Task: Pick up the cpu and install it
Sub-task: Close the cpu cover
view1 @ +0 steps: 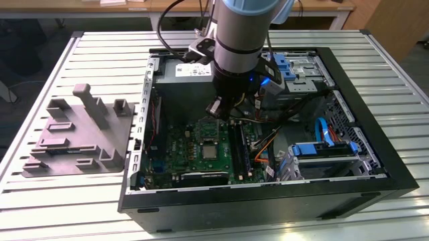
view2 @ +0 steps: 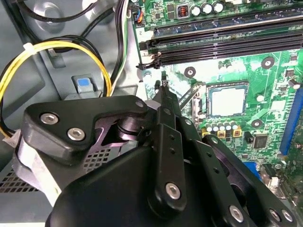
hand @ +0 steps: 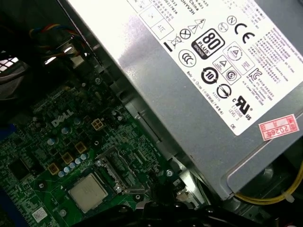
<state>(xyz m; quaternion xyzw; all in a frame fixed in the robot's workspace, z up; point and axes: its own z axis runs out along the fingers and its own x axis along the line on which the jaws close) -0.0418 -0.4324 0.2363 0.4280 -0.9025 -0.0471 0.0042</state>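
Observation:
The cpu [view2: 228,100] is a small pale silver square lying flat in its socket on the green motherboard [view2: 265,80], with the socket's metal frame [hand: 117,169] standing open beside it. It also shows in the first wrist view as the cpu [hand: 87,191] and in the exterior view as the cpu [view1: 209,150]. My gripper [view2: 163,87] hangs inside the open computer case, a little above the board and to one side of the socket, toward the power supply. Its black fingers [view2: 165,123] meet at a thin tip, shut, with nothing seen between them. The exterior view places the gripper [view1: 221,114] just behind the socket.
A big grey power supply [hand: 213,94] with a white label stands close beside the socket. Black memory slots [view2: 227,40] run along the board. Yellow and black cables [view2: 47,47] loop near the gripper. Blue drive caddies [view1: 322,148] fill the case's right side; a grey fixture [view1: 80,135] sits outside on the slatted table.

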